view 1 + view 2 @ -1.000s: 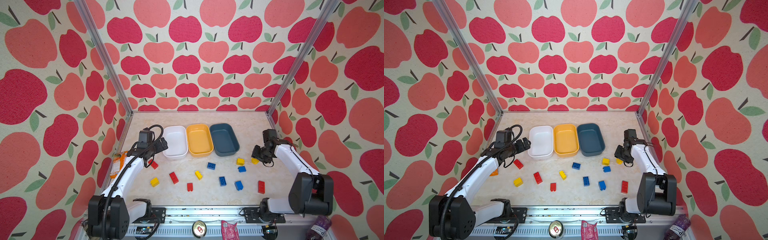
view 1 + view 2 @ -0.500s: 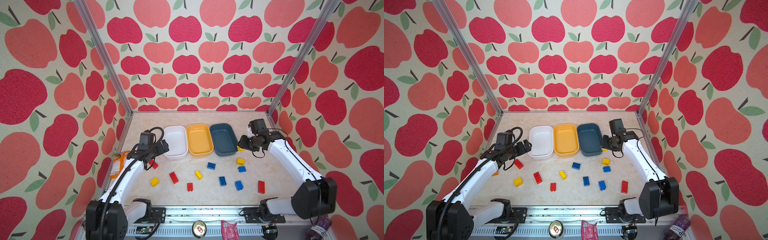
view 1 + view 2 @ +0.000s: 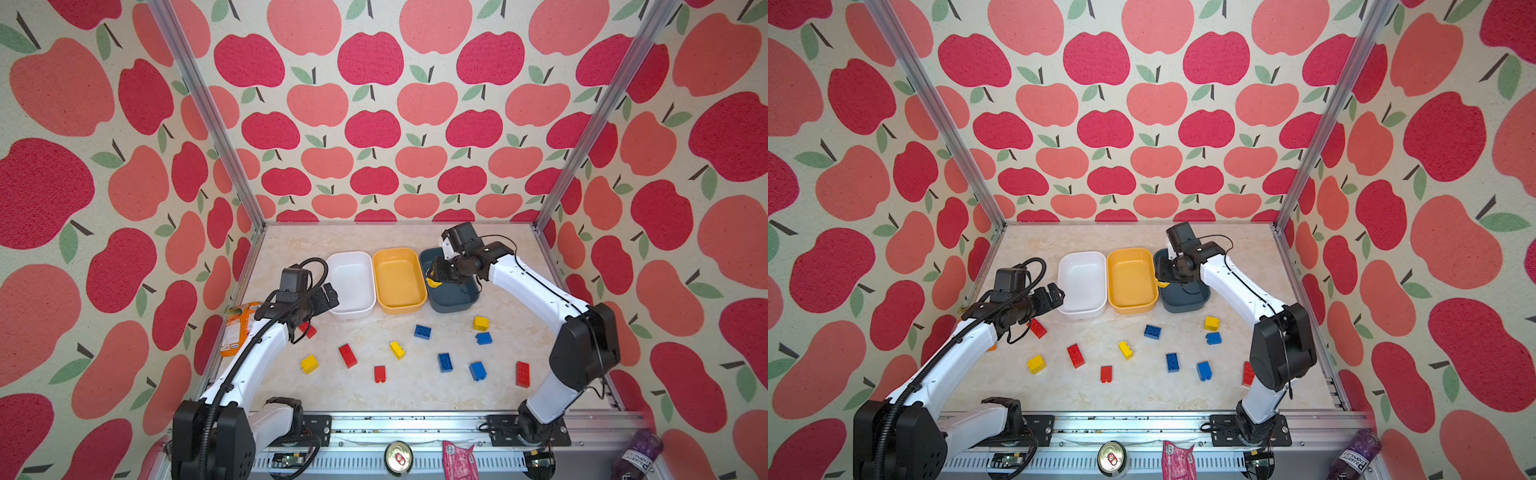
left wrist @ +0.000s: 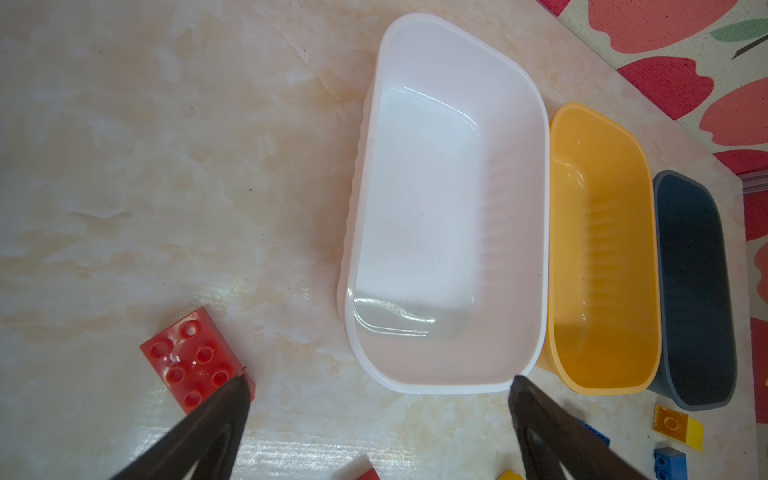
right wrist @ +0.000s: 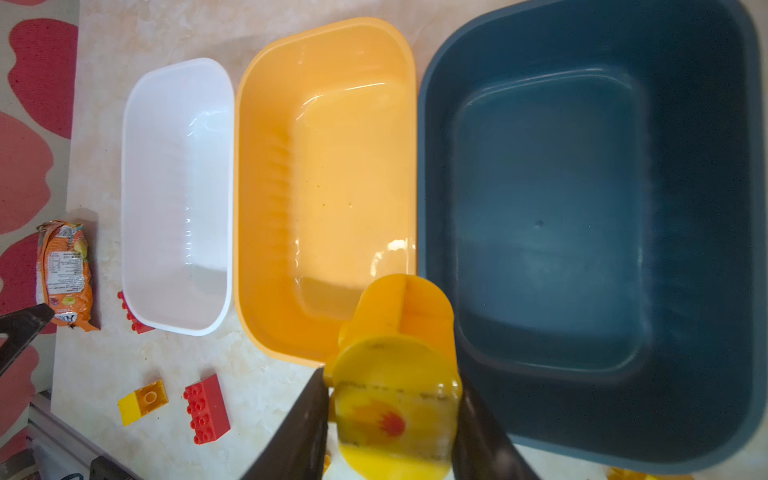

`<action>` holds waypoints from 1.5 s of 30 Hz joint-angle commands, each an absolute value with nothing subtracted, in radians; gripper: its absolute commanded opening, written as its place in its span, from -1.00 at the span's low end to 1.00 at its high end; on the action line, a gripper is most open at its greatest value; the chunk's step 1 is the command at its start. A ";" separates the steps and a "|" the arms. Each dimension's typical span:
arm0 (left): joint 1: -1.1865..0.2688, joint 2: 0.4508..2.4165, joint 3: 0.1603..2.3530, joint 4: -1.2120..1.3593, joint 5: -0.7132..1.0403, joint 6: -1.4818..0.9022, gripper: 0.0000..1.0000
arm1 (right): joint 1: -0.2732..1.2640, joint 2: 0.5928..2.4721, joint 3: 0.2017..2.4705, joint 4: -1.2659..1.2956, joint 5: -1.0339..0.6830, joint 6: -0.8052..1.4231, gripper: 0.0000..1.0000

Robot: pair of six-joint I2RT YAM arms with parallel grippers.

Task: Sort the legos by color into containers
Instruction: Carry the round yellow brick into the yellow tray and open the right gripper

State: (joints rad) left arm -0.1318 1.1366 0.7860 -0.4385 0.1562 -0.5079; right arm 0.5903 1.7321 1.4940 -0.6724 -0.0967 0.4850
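Right arm (image 3: 528, 286) outstretched over blue tub (image 3: 451, 305)

Both arms have glossy white links and matte black joints; the left arm (image 3: 268, 353) carries a ribbed black hose (image 3: 226, 384), the right arm (image 3: 536, 295) a thin black cable (image 3: 552, 287); a black camera box (image 3: 294, 279) tops each wrist; the left pincer (image 4: 380, 384) has dark, tapering fingers (image 4: 216, 419), possibly rubber-faced.
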 commanded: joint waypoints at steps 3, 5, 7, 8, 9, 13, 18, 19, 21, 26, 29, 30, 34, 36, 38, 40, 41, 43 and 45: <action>-0.136 1.105 0.775 -0.483 0.183 -0.520 0.99 | 0.664 1.863 1.632 -0.678 -0.107 0.484 -0.33; -0.136 1.100 0.772 -0.492 0.188 -0.524 0.99 | 0.687 1.912 1.678 -0.695 -0.096 0.475 -0.33; -0.136 1.093 0.768 -0.502 0.192 -0.531 0.99 | 0.705 1.958 1.715 -0.710 -0.088 0.466 -0.33; -0.136 1.093 0.766 -0.508 0.192 -0.535 0.99 | 0.713 1.983 1.732 -0.718 -0.084 0.462 -0.33; -0.136 1.092 0.763 -0.513 0.189 -0.538 0.99 | 0.723 2.006 1.750 -0.726 -0.080 0.458 -0.32; -0.136 1.055 0.761 -0.539 0.179 -0.545 0.99 | 0.754 2.097 1.824 -0.763 -0.049 0.434 -0.32; -0.138 1.037 0.762 -0.571 0.163 -0.565 0.99 | 0.771 2.207 1.919 -0.829 -0.005 0.418 -0.32; -0.138 1.033 0.760 -0.577 0.160 -0.571 0.99 | 0.772 2.223 1.935 -0.839 0.002 0.416 -0.31; -0.138 1.028 0.759 -0.589 0.154 -0.579 0.98 | 0.773 2.247 1.960 -0.859 0.019 0.413 -0.25; -0.137 1.018 0.765 -0.632 0.124 -0.584 0.98 | 0.773 2.270 2.003 -0.892 0.040 0.411 0.23; -0.136 1.024 0.771 -0.652 0.106 -0.587 0.97 | 0.773 2.266 2.012 -0.903 0.037 0.419 0.38; -0.136 1.029 0.775 -0.659 0.099 -0.588 0.97 | 0.773 2.261 2.015 -0.908 0.037 0.421 0.39; -0.124 1.054 0.791 -0.691 0.075 -0.594 0.94 | 0.773 2.209 2.007 -0.917 0.034 0.441 0.46; -0.112 1.066 0.793 -0.699 0.074 -0.597 0.91 | 0.777 2.164 1.989 -0.916 0.041 0.446 0.51; -0.099 1.080 0.789 -0.705 0.070 -0.599 0.87 | 0.778 2.125 1.970 -0.917 0.053 0.448 0.56; -0.082 1.102 0.788 -0.717 0.072 -0.598 0.83 | 0.778 2.077 1.951 -0.922 0.058 0.454 0.63; -0.074 1.118 0.788 -0.725 0.072 -0.598 0.81 | 0.778 2.053 1.938 -0.922 0.058 0.458 0.64; -0.058 1.127 0.788 -0.736 0.069 -0.591 0.76 | 0.778 2.006 1.908 -0.918 0.057 0.470 0.70; -0.038 1.132 0.790 -0.747 0.056 -0.586 0.70 | 0.778 1.955 1.863 -0.903 0.046 0.485 0.75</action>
State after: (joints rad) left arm -0.0589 1.1271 0.7696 -0.6907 0.0887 -0.5873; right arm 0.7723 2.0304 1.9091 -0.8898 0.0410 0.4526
